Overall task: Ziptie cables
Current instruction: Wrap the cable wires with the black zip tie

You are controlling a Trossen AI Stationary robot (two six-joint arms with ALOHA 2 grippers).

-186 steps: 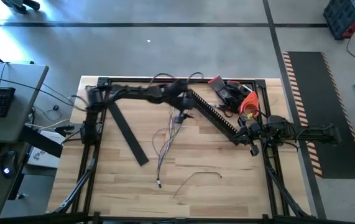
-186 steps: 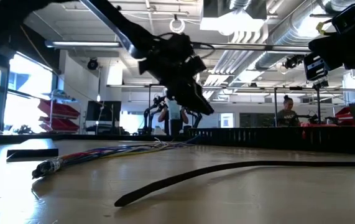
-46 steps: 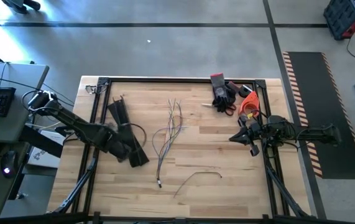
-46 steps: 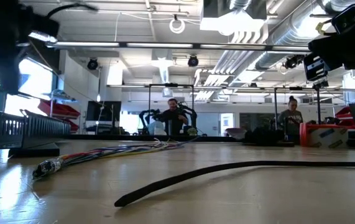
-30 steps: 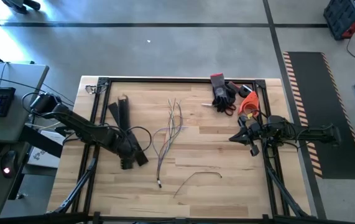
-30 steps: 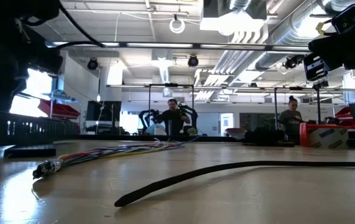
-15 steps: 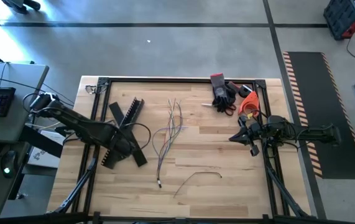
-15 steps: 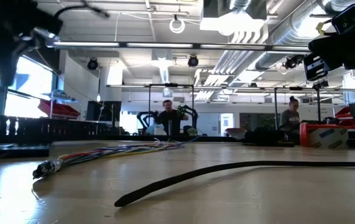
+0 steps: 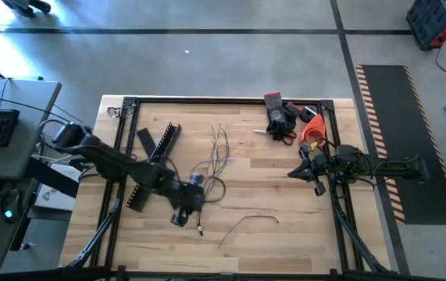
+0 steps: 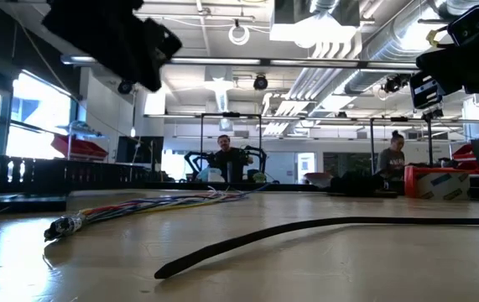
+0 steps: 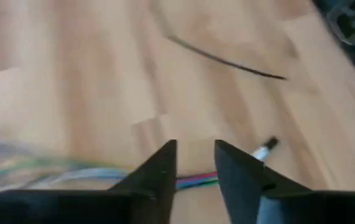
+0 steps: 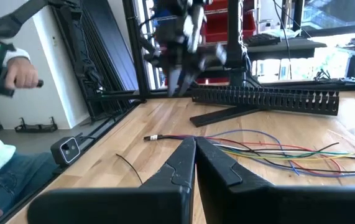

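While your left hand [image 9: 182, 212] hovers near the cables' plug end, nothing is tied yet.
Its fingers [image 11: 158, 177] stand narrowly apart and empty above the cables [image 9: 211, 168], which lie fanned mid-worktop [image 9: 285, 226]; farther off, your right hand [image 9: 307, 168] waits closed at the edge, leaving room.

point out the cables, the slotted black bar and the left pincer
cables [image 9: 216, 148]: high view, fanned loose wire ends
slotted black bar [image 9: 154, 165]: high view, middle of its length
left pincer [image 11: 194, 163]: left wrist view, gap between its open fingertips
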